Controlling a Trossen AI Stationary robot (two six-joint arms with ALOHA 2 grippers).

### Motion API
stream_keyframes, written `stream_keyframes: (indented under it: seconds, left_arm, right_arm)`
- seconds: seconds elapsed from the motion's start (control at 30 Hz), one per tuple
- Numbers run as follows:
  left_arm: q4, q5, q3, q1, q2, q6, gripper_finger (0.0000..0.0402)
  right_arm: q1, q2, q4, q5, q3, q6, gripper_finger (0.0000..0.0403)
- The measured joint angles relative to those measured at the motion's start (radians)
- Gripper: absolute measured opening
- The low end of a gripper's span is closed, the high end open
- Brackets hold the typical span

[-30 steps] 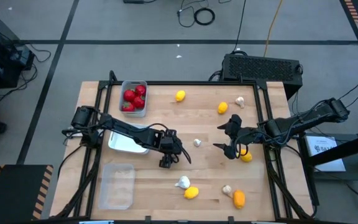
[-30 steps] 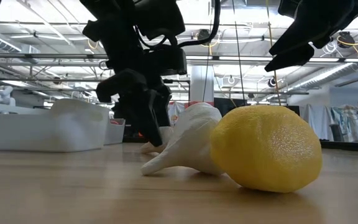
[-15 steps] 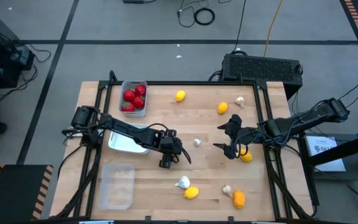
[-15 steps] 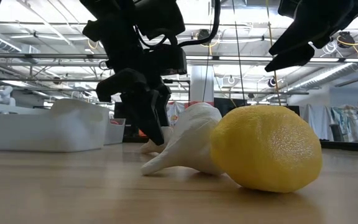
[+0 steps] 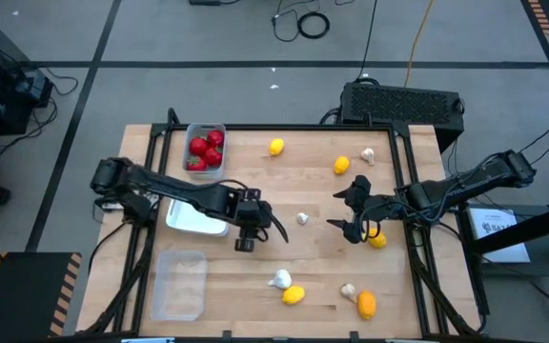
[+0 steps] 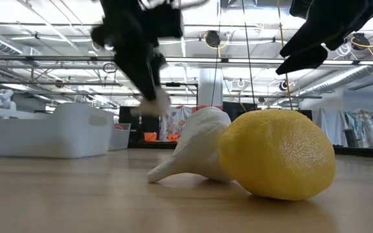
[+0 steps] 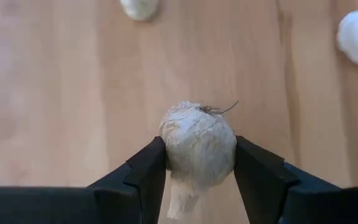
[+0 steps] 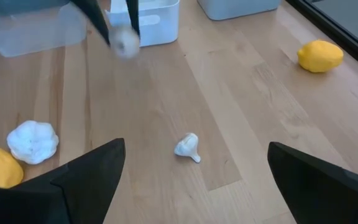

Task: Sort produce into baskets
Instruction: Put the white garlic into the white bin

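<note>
My left gripper (image 5: 244, 244) hangs above the table's middle, shut on a whitish garlic bulb (image 7: 197, 146). The right wrist view shows the same bulb (image 8: 127, 42) below the left fingers. At the table's right, my right gripper (image 5: 336, 211) stands open and holds nothing. At the left lie three baskets: a grey one (image 5: 219, 130) with red fruits (image 5: 204, 151), a white one (image 5: 194, 219) and a clear one (image 5: 179, 284). Loose garlic bulbs (image 5: 302, 218) (image 5: 280, 279) and lemons (image 5: 294, 294) (image 5: 276, 147) rest on the wood. My left gripper pinches the garlic bulb by its two opposite sides (image 7: 166, 149), between the two fingers (image 7: 143, 174). The fingers come from above, slanting down. The bulb hangs clear of the table, with its stalk end (image 7: 179, 202) back between the fingers.
Other produce lies at the right: a lemon (image 5: 341, 165) and garlic (image 5: 368, 155) toward the far edge, a lemon (image 5: 377, 240) by my right gripper, garlic (image 5: 348, 290) and an orange piece (image 5: 367, 304) near the front. A small garlic lies on the wood between the two arms.
My left gripper has risen from the table top and shifted a little toward the table's left edge. The garlic bulb, which was down on the wood, is now lifted clear between its fingers. My right arm has kept still.
</note>
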Motion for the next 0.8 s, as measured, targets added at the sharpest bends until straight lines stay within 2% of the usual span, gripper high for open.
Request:
stream_keyframes:
  seconds: [0.17,0.27,0.5,0.67,0.8]
  left_arm:
    - [-0.193,-0.121,0.004,0.000,-0.134,-0.098,0.0172]
    - [-0.319,-0.180,0.001,-0.001,-0.207,-0.212,0.0172]
    - [-0.444,-0.187,-0.085,-0.003,-0.323,-0.435,0.0172]
    - [-0.506,-0.187,-0.154,-0.003,-0.333,-0.519,0.0172]
    - [-0.486,-0.170,-0.194,-0.003,-0.328,-0.523,0.0191]
  right_arm:
    - [0.000,0.000,-0.002,0.000,0.000,0.000,0.0384]
    - [0.000,0.002,-0.002,0.005,0.000,-0.011,0.0384]
    - [0.000,0.048,0.027,0.005,0.000,-0.046,0.0384]
    - [0.000,0.094,0.039,0.005,0.000,-0.046,0.0384]
    - [0.000,0.118,0.064,0.003,0.000,-0.023,0.0384]
